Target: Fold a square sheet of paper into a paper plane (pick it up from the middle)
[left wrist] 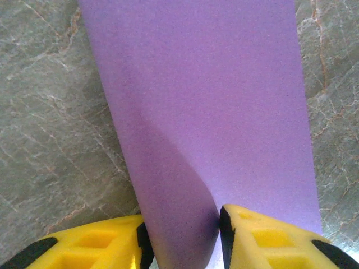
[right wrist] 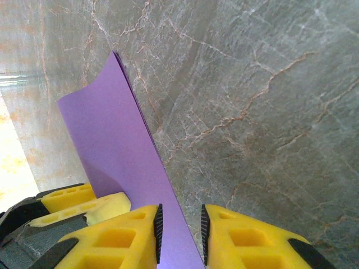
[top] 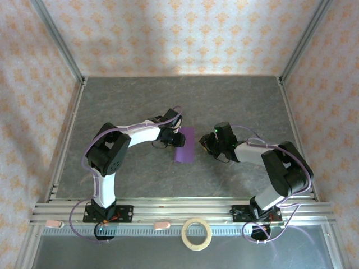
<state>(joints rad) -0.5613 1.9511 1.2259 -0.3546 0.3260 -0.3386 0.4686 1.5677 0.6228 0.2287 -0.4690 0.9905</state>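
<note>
The square sheet of paper [top: 185, 147] is plain purple and sits mid-table between my two grippers, doubled over into a narrow strip. My left gripper [top: 173, 137] is at its left edge. In the left wrist view a rounded bulge of the paper [left wrist: 213, 101] fills the gap of the left gripper [left wrist: 182, 230] and touches both pads. My right gripper [top: 206, 144] is at the sheet's right side. In the right wrist view the paper [right wrist: 106, 140] rises at a slant and its edge shows beyond the open fingers of the right gripper [right wrist: 179, 224], touching neither pad, with bare table showing before the right pad.
A tan tape ring [top: 197, 232] lies on the near rail between the arm bases. The grey marbled tabletop [top: 129, 101] is walled by patterned panels, with metal rails along its sides. The left gripper's yellow fingers [right wrist: 84, 204] show beside the sheet in the right wrist view.
</note>
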